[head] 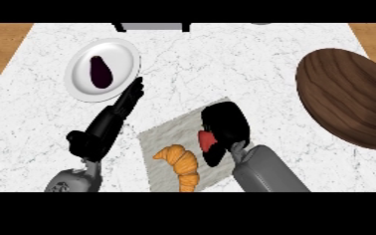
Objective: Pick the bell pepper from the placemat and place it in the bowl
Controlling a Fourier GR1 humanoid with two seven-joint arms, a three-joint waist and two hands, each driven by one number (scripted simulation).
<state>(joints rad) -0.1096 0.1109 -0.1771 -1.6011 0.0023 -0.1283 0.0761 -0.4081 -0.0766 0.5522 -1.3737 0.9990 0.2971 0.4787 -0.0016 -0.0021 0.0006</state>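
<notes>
Mostly hidden under right robot hand [226,123]: bell pepper [206,139]; bowl [341,97] cropped.

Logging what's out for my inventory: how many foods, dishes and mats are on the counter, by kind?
Foods: 3 (eggplant, croissant, bell pepper)
Dishes: 2 (plate, bowl)
Mats: 1 (placemat)
Total: 6

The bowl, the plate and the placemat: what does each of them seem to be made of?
Bowl: probably wood, dark brown and matte, with grain lines across it. Plate: likely glazed ceramic, plain smooth white, though plastic is possible. Placemat: unclear, flat grey with fine mottling; maybe printed fabric or vinyl.
</notes>
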